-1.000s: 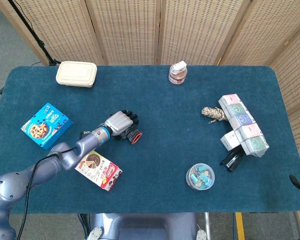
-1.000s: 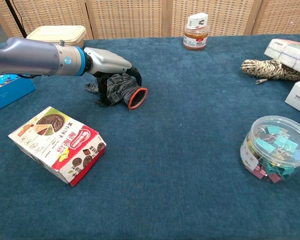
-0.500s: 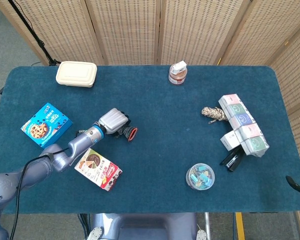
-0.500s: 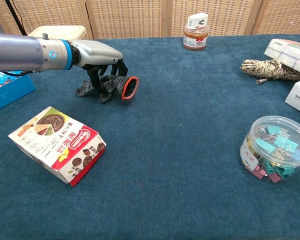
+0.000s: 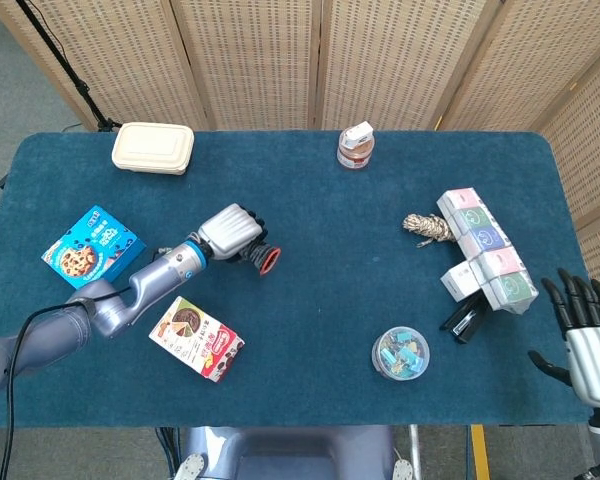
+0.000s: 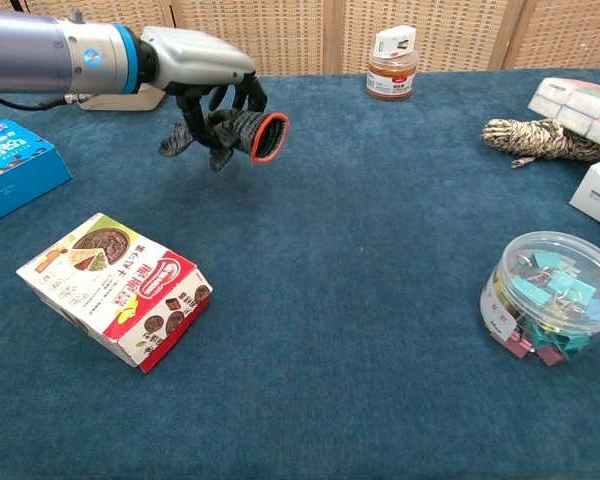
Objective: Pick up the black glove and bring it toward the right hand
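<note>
The black glove (image 6: pixel 232 131), dark knit with an orange-red cuff (image 5: pixel 269 260), hangs off the table in my left hand (image 6: pixel 195 62). That left hand (image 5: pixel 230 229) grips it from above, fingers curled around the knit, over the left middle of the blue table. The glove's finger ends dangle to the left and the cuff faces right. My right hand (image 5: pixel 584 330) shows only in the head view, at the lower right corner over the table's edge, fingers spread and holding nothing.
A red snack box (image 6: pixel 115 290) lies below the left hand and a blue cookie box (image 5: pixel 92 249) to its left. A cream lunch box (image 5: pixel 153 148), a jar (image 5: pixel 355 146), a rope bundle (image 5: pixel 427 227), stacked small boxes (image 5: pixel 485 250) and a tub of clips (image 6: pixel 550 295) stand around.
My left hand has lifted the glove off the table. The right hand has moved further into the head view at the lower right, fingers spread.
</note>
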Robot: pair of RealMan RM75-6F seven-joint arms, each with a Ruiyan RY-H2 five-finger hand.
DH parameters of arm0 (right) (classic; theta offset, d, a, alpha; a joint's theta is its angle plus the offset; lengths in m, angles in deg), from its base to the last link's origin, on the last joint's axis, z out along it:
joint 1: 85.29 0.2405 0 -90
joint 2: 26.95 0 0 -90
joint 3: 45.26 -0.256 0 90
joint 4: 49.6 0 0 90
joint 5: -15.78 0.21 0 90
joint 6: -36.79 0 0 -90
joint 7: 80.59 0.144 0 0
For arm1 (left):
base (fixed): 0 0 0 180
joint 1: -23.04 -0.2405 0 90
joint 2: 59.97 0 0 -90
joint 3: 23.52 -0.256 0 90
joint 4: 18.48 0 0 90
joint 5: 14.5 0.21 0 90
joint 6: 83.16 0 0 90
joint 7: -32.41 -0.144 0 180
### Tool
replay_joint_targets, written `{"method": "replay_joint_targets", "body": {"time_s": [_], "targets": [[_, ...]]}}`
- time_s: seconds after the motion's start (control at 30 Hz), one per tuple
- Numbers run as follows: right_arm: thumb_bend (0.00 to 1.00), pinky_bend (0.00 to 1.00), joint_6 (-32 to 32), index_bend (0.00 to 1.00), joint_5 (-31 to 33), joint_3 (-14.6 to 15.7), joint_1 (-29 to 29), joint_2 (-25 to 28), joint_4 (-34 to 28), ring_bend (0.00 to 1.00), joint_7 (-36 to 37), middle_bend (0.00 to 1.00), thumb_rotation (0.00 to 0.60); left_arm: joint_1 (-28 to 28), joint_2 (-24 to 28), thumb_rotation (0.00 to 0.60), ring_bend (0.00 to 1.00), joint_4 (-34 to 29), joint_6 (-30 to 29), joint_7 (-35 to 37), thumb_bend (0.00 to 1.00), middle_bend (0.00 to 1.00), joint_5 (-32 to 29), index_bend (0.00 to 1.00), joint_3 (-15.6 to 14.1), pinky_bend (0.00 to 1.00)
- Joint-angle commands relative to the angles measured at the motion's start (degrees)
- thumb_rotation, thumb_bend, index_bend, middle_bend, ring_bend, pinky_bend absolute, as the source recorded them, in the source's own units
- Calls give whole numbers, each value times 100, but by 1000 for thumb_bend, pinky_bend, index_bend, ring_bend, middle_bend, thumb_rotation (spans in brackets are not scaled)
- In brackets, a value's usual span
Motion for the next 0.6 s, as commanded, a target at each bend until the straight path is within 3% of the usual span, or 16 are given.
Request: {"method": "replay_joint_targets", "body": {"time_s": [0.03,0.33,0.6], "targets": [[0,0,348,24,-442,87,376,146,38,0,122,0,600,195,204,600,371,-293,118,-236,315,437,-128,551,204,463],[0,0,1174,95,-1465,169,1340,186,-240,0,-40,3,600,699,497,600,371,-1037,643,-998,314,441,-794,556,718,463],[0,0,1585,124,-1744,140,1843,-244,-367,0,-381,26,600,994,387,600,371,-1331,839,-1826,314,446,-1623,562,906,463]]}}
